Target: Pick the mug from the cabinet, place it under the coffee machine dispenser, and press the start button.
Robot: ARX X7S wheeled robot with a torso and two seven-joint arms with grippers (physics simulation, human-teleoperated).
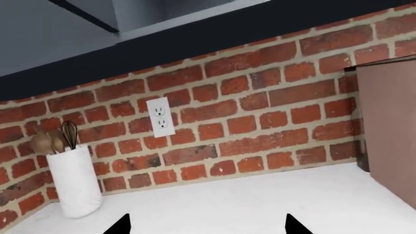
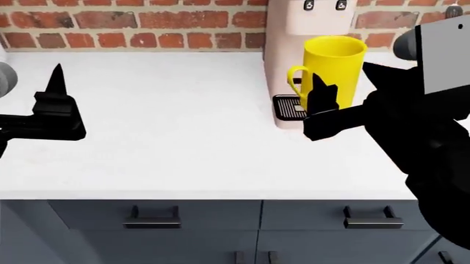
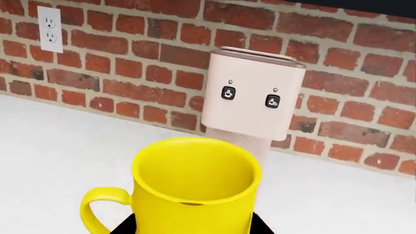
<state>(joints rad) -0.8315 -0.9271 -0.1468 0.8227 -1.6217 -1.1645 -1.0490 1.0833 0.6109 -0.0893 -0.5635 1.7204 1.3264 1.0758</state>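
The bright yellow mug (image 2: 334, 63) is upright and lifted off the counter, with my right gripper (image 2: 345, 82) shut on its lower body. Its loop handle points toward the drip tray. In the right wrist view the mug (image 3: 195, 180) fills the foreground between the black fingers (image 3: 130, 227). The pale pink coffee machine dispenser (image 3: 254, 97) stands just behind it against the brick wall, showing two small round buttons (image 3: 229, 92). Its black slotted drip tray (image 2: 288, 107) lies bare beside the mug. My left gripper (image 2: 57, 77) hovers open over the counter, far to the left.
The white counter (image 2: 169, 126) runs to a front edge above grey drawers (image 2: 151, 217). In the left wrist view there is a white utensil holder (image 1: 75, 181), a wall outlet (image 1: 160, 117) and a tall pinkish-brown block (image 1: 390, 131). Dark cabinets hang overhead.
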